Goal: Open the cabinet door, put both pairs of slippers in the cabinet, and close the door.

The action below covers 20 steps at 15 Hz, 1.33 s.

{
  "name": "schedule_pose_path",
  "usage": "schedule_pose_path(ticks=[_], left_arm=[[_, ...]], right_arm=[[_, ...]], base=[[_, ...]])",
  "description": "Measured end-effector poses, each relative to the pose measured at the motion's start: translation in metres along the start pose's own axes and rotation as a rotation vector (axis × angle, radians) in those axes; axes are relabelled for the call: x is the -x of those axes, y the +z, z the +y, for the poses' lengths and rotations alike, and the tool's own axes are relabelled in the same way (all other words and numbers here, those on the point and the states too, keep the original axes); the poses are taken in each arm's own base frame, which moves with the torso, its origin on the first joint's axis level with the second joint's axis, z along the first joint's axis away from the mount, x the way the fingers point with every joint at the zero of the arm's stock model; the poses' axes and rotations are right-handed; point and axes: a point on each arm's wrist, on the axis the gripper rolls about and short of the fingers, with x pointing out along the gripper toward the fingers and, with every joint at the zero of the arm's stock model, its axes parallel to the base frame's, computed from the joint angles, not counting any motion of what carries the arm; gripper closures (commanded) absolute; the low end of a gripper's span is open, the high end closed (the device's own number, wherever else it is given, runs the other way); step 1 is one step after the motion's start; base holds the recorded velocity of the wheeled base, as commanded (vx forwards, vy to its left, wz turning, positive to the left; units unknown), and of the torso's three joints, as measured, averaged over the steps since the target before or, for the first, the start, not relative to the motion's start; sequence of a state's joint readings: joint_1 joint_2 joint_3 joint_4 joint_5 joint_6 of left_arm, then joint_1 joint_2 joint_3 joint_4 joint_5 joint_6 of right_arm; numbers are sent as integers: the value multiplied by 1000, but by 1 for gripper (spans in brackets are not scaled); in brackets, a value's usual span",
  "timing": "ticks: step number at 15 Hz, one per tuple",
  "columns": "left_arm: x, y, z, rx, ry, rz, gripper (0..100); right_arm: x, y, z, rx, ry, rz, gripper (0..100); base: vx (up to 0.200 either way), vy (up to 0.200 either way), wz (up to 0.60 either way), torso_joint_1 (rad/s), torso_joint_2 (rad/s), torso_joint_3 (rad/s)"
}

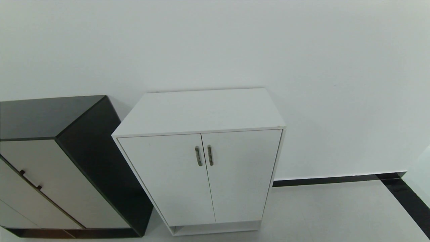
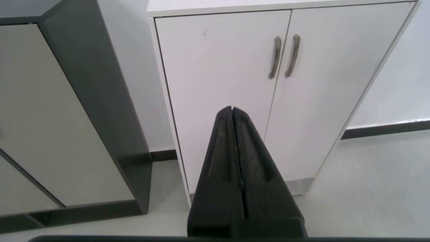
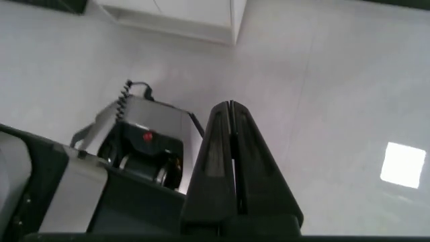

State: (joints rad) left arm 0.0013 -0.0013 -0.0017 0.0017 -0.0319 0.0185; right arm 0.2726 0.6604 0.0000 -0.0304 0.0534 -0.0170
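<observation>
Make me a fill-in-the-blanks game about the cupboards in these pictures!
1. Both doors of the white cabinet are ___.
2. Its front carries ___ handles, side by side.
3. The other cabinet, on the robot's left, has a ___ top.
4. The left end effector is shut and holds ___.

Missing words: closed; two; black; nothing.
</observation>
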Motion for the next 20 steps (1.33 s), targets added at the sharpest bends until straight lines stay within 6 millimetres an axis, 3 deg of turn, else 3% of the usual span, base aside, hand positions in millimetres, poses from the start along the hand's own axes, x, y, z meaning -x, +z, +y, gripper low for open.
schedule_pose_path(ticks=[9,20], left_arm=[[0,0,0,0,0,0,100],[0,0,0,0,0,0,100]], right_arm=[[10,-6,-2,-75,-132,-97,100],[32,-20,3,-130,-332,-436,100]], base=[[0,0,0,0,0,0],[0,0,0,0,0,0]])
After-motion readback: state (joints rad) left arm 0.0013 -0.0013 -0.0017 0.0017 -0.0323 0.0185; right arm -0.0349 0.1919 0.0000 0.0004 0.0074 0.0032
